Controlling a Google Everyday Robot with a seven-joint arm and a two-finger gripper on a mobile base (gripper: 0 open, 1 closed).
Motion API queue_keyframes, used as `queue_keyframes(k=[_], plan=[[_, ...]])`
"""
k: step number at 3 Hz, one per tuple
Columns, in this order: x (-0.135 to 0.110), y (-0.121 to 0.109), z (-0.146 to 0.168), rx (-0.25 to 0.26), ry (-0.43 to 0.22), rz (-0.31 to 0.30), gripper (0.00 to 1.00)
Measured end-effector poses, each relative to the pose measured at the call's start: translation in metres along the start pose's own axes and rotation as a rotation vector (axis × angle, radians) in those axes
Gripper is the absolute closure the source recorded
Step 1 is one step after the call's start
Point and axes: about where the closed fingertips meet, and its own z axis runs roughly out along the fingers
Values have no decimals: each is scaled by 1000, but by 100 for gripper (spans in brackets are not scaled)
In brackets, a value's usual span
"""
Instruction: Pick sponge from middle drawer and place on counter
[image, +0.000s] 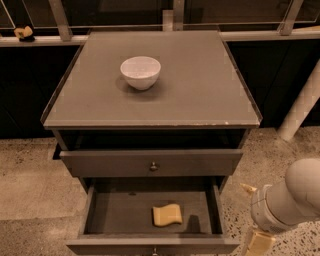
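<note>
At the upper left of the frame, a small tan lump (22, 33) sits on a pale ledge. Toward the centre, the large matte-gray square counter (200, 90) bears a round white bowl (141, 71). Below it, the wide dark-gray middle drawer (120, 212) stands pulled out, and the flat pale-yellow foam sponge (167, 215) lies on its floor, right of centre. At the lower right, the gripper (260, 243) hangs beside the drawer, apart from it; it is open.
</note>
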Motion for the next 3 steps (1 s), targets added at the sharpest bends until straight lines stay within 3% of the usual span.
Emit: queue_keyframes(k=[2,3], plan=[[-28,36,111,-207,-117,-47,0],[-57,48,158,-250,-173,-88,0]])
